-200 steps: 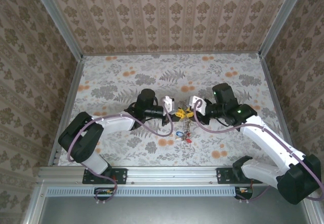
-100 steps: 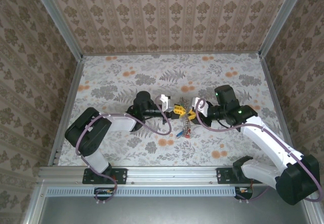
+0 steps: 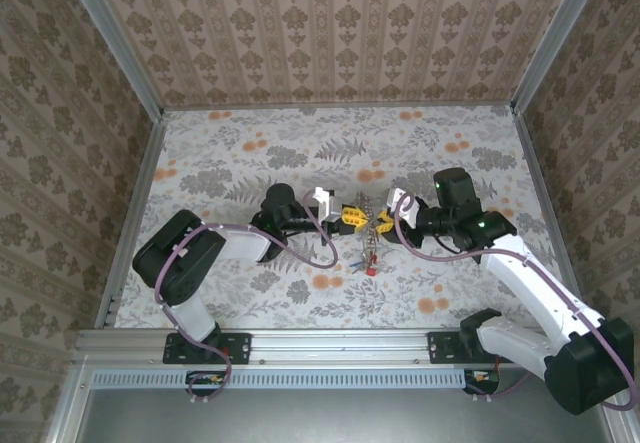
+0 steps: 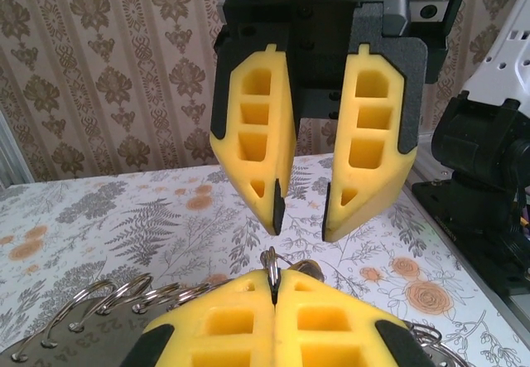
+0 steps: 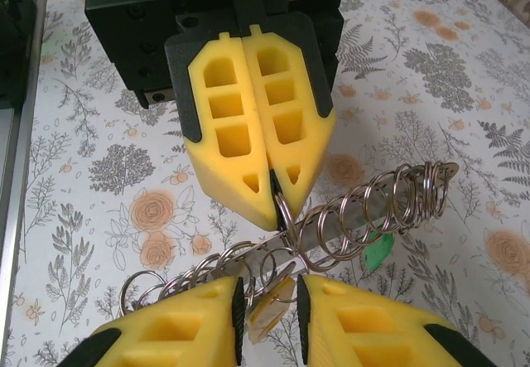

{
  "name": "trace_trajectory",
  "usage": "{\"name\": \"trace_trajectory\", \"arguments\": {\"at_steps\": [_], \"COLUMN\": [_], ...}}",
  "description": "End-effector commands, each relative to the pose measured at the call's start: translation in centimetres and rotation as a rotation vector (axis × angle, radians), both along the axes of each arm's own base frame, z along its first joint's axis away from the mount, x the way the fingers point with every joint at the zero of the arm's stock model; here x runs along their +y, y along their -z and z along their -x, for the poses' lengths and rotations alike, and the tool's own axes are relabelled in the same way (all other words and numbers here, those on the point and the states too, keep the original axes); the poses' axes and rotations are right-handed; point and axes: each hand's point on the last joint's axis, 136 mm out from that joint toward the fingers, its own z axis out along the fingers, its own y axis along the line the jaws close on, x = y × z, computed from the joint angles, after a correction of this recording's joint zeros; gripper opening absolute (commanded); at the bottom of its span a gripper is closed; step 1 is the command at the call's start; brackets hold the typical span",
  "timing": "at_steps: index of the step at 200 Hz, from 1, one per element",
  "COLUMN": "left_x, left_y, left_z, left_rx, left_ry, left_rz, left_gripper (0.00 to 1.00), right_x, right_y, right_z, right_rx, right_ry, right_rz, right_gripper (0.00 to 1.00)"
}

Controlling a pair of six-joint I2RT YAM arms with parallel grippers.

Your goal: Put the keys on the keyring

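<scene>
Right wrist: our left claw [image 5: 273, 210] pinches one loop of the keyring [image 5: 373, 210] above the surface [image 5: 66, 176]. Our right claw [image 5: 269, 284] stands narrowly parted beside it. Light, springy wire, we judge: grip single loops.

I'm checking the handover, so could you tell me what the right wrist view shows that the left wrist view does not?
Right wrist view: a small yellowish piece between the open fingers of the right gripper, and a green key head by the coils of the keyring. Left wrist view: the right gripper's whole front, with the patterned wall behind it. Both: the left gripper shut on one ring of the keyring.
</scene>
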Motion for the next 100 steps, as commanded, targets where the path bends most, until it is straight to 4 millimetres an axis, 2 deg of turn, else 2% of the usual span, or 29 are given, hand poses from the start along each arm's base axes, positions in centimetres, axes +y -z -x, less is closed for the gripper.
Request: {"name": "trace_trajectory", "arguments": {"at_steps": [1, 50, 100], "left_x": [0.4, 0.3, 0.1], "left_y": [-1.2, -1.1, -1.1], "left_z": [0.2, 0.0, 0.0], "left_rx": [-0.031, -0.019, -0.020], "left_ry": [0.019, 0.010, 0.010], "left_rz": [0.046, 0.046, 0.046], "left_gripper": [0.00, 0.00, 0.00], "right_x": [0.3, 1.1, 2.4], "right_y": [-0.1, 0.6, 1.4], "right_z": [0.1, -1.2, -1.1], "right_rx": [0.010, 0.024, 0.049], "right_ry": [-0.013, -0.008, -0.059], "right_rz": [-0.027, -0.063, -0.060], "right_gripper": [0.26, 0.28, 0.24]}}
